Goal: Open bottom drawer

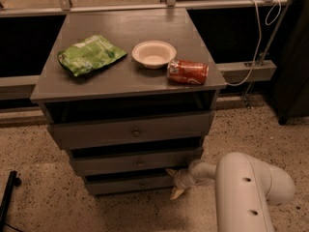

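While the gripper (pixel 174 182) hangs low by the floor with its two pale fingers (pixel 176 193) spread and gripping nothing, it sits right at the right-hand end of the bottom drawer (pixel 128 184), close enough that I cannot tell whether a fingertip touches the front. That drawer is the lowest of three grey fronts in the cabinet, set furthest back under the middle drawer (pixel 137 162) and the top drawer (pixel 130 132), with a dark gap showing above it. It looks like stiff, painted wood: rigid, not fragile, probably fairly light, though it may drag or bind on its runners if pulled from one corner. The flat front offers little to pinch, so the small round knob (pixel 142 183) at its centre, to the left of the gripper, seems the surest hold; the upper lip is the alternative. On the cabinet top, well above, lie a green bag (pixel 89 54), a white bowl (pixel 153 53) and a red can (pixel 187 72) on its side, which a sharp tug might set rolling.
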Controlling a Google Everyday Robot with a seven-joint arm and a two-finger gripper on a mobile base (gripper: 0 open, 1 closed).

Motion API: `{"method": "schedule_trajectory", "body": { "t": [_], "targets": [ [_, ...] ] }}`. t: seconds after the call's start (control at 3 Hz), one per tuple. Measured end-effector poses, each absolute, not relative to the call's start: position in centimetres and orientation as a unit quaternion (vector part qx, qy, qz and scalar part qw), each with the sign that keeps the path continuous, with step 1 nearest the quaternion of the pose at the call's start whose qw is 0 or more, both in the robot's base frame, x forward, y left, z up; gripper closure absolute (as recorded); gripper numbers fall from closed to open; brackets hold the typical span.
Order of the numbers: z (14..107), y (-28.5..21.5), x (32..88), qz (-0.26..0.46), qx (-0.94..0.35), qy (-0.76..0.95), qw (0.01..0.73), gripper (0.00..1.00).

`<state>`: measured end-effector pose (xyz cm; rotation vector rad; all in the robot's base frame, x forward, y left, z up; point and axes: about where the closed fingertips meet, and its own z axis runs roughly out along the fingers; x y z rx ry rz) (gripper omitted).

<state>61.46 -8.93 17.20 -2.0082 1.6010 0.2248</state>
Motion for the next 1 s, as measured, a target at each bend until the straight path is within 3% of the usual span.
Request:
{"method": "schedule_trajectory", "body": {
  "t": [0.67, 1.0],
  "targets": [
    [16.86, -7.92, 60.52, 0.108, -0.748, 0.596, 0.271, 0.66],
    [17.52, -7.92, 60.53, 0.108, -0.748, 0.596, 0.271, 0.65]
  ]
}}
